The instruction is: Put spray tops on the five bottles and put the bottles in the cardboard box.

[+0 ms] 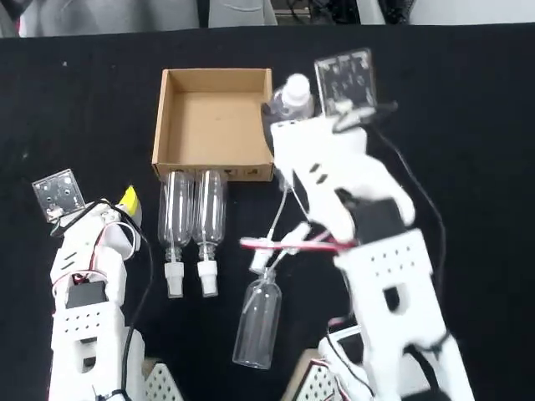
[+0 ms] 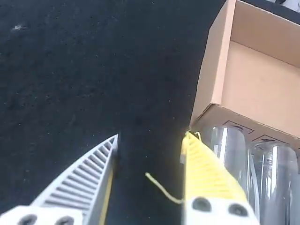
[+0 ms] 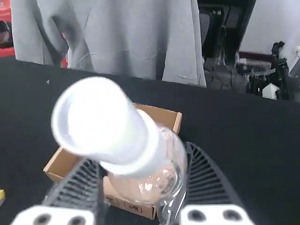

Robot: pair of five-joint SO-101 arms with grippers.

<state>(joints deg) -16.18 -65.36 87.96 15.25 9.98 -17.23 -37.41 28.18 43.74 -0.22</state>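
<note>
No writing can be read; the printed marks on the cardboard box (image 2: 209, 70) are not legible.

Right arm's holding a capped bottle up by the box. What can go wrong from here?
1. The clear plastic bottle with a white spray top, shut in the right gripper, sits at or outside the right wall of the brown cardboard box in the high view. Released there, it may catch the rim or miss.
2. A loose white spray top with a thin tube and an uncapped clear bottle lie beneath the right arm. A low retreat could sweep them.
</note>
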